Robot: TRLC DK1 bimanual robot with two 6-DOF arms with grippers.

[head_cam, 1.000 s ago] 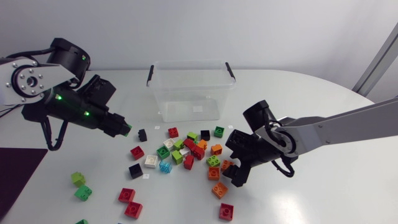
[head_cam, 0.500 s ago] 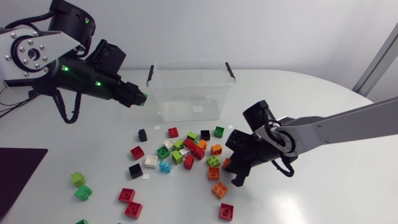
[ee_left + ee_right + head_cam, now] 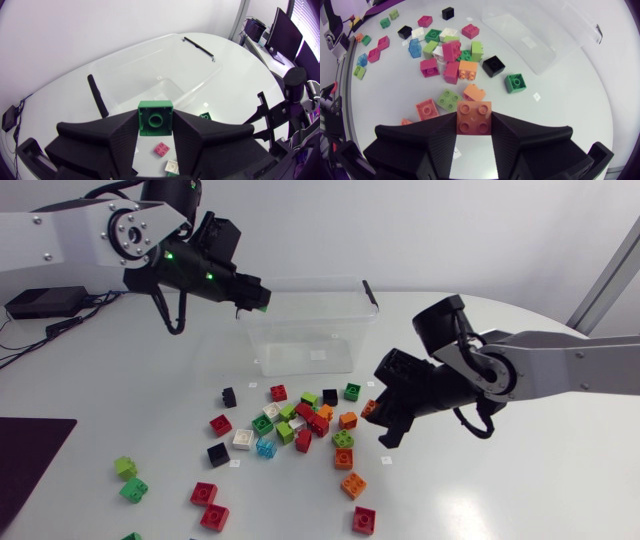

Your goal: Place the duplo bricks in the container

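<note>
- The left gripper [image 3: 256, 296] is clenched on a green brick [image 3: 155, 119], which is pinched between both fingers with its underside facing the wrist camera.
- That gripper is held at the left rim of the clear container [image 3: 300, 345], beside its black handle [image 3: 240, 301]; in the left wrist view the open container lies just ahead of the fingers.
- The right gripper [image 3: 378, 420] is closed on an orange brick [image 3: 474, 118], studs up, gripped from two sides.
- It is positioned at the right edge of the loose bricks [image 3: 300, 420], nearer than the container.
- The loose bricks are spread on the white table [image 3: 520, 480] near the container, with two red bricks [image 3: 208, 505] and two green ones [image 3: 128, 478] well apart to the near left.
</note>
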